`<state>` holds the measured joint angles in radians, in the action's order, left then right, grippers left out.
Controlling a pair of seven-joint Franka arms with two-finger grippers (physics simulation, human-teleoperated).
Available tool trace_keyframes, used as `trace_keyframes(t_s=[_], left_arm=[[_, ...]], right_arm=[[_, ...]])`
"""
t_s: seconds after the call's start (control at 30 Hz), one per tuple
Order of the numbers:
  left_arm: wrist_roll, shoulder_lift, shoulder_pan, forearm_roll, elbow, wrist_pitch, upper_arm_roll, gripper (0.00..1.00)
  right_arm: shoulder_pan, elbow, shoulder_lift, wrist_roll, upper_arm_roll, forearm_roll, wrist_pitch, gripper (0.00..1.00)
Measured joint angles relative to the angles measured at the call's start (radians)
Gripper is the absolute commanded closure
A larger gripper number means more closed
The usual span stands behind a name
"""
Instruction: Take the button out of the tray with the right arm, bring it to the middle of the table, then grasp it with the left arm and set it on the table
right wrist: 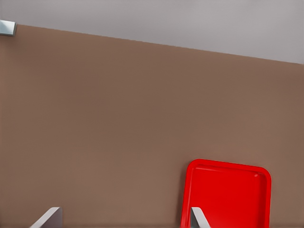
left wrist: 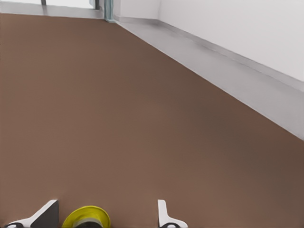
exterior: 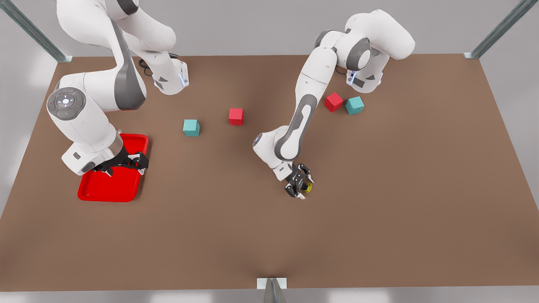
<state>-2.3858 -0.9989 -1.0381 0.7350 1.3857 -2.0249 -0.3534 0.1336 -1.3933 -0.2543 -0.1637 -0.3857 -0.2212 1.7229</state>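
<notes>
Front view gives me the left gripper [exterior: 300, 185] with spread fingers around the half-hidden button [exterior: 308, 187], well apart from the tray [exterior: 110, 190], where the right gripper [exterior: 126, 164] hangs spread too.

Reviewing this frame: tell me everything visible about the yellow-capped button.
The button is tiny, with a round yellow cap; the left wrist view shows a dark body under the cap. It sits between the fingers of the left pincer, near one finger with a gap to the other, so the pincer looks open. It is near the middle of the table, far from the tray. Whether it rests on the table cannot be told.
</notes>
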Motion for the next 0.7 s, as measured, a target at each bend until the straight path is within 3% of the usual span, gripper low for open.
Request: trace_keyframes(t_s=[0.2,0.47,0.7], left_arm=[[-0.021,0.058,0.003,-0.068,0.015,0.004,-0.003,0.00],[0.335,0.109,0.003,-0.501,-0.015,0.142,-0.001,0.00],[0.692,0.108,0.147,-0.642,-0.018,0.044,0.154,0.00]], right_arm=[[0.001,0.000,0.000,0.000,0.000,0.002,0.000,0.00],[0.013,-0.008,0.000,0.003,-0.001,0.027,-0.016,0.00],[0.019,-0.009,-0.001,0.005,0.000,0.052,-0.047,0.00]])
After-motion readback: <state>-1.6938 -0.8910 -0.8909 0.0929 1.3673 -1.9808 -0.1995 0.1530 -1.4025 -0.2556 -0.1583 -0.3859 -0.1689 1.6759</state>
